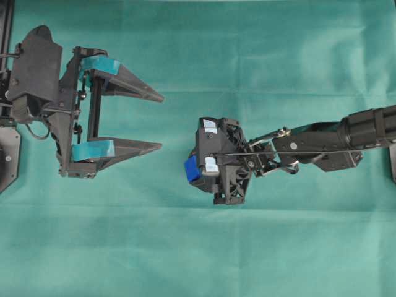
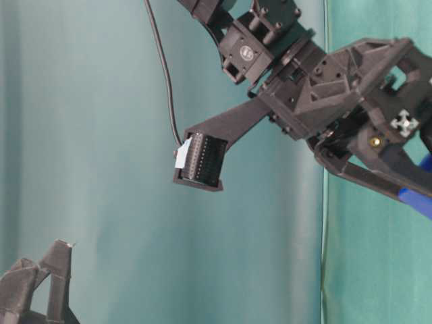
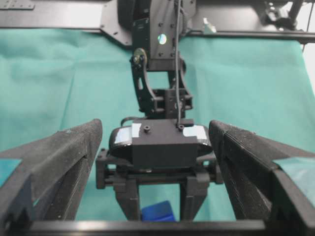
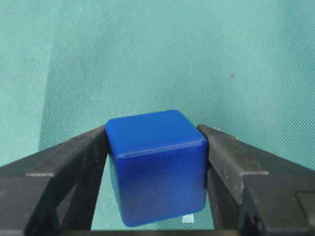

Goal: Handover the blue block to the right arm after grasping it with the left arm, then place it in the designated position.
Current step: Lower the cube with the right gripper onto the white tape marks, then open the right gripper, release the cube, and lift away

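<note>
My right gripper is shut on the blue block, a bright blue cube pinched by its two side faces between the black fingers. From overhead the block shows under the down-pointing right arm, near the cloth's middle. A tiny pale mark of the designated position peeks out under the block's lower edge; the rest is hidden. My left gripper, with teal tape bands, stands wide open to the left, apart from the block. In the left wrist view the block sits low between the right gripper's fingers.
Green cloth covers the whole table. The left arm's body fills the left edge and the right arm's mount the right edge. A thin black cable runs along the right arm.
</note>
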### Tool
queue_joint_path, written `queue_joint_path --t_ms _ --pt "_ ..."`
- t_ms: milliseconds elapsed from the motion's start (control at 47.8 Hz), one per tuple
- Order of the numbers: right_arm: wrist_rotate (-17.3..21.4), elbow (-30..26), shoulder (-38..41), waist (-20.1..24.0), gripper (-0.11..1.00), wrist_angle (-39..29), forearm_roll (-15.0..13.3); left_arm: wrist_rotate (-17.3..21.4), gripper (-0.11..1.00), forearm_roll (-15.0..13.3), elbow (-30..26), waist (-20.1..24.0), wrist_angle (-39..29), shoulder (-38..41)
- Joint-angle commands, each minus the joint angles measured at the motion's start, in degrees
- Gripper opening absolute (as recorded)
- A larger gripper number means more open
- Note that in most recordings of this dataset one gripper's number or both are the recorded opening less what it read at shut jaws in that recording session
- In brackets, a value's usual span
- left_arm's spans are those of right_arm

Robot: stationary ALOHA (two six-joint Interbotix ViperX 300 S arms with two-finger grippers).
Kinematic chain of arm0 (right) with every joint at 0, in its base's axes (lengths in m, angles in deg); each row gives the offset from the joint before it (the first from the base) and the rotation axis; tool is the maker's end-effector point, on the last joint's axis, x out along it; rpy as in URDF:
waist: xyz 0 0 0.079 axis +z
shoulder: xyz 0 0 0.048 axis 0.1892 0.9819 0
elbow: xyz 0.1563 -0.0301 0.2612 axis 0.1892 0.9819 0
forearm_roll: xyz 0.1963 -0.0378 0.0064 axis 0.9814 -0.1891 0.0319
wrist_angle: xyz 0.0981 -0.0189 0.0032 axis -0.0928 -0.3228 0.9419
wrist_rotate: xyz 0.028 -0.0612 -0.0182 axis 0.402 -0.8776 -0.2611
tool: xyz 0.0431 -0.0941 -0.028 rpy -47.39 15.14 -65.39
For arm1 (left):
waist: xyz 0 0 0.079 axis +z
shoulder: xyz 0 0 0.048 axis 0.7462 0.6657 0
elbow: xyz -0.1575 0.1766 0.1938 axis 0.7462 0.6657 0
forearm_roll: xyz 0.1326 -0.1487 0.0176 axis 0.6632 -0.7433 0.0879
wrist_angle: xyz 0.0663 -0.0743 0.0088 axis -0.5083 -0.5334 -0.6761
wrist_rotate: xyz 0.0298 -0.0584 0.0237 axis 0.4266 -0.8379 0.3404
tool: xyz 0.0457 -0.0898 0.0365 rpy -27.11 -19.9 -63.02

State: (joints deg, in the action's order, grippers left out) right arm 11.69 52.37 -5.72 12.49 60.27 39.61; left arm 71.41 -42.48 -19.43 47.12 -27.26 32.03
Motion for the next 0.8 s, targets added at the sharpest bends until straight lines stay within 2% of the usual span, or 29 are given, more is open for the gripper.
queue_joint_path --t_ms 0,733,775 --pt "-0.1 -1.0 -0.9 -0.1 0.61 0.3 -0.1 0.1 1.00 0.0 -1.1 0.2 0.4 -0.2" --pt "0.3 -1.2 -0.9 -0.2 0.61 -0.2 0.1 0.1 1.00 0.0 -1.1 0.2 0.5 -0.2" --pt "0.3 -1.4 -1.0 -0.2 0.67 -0.4 0.4 0.0 1.00 0.0 -1.1 0.2 0.5 -0.2"
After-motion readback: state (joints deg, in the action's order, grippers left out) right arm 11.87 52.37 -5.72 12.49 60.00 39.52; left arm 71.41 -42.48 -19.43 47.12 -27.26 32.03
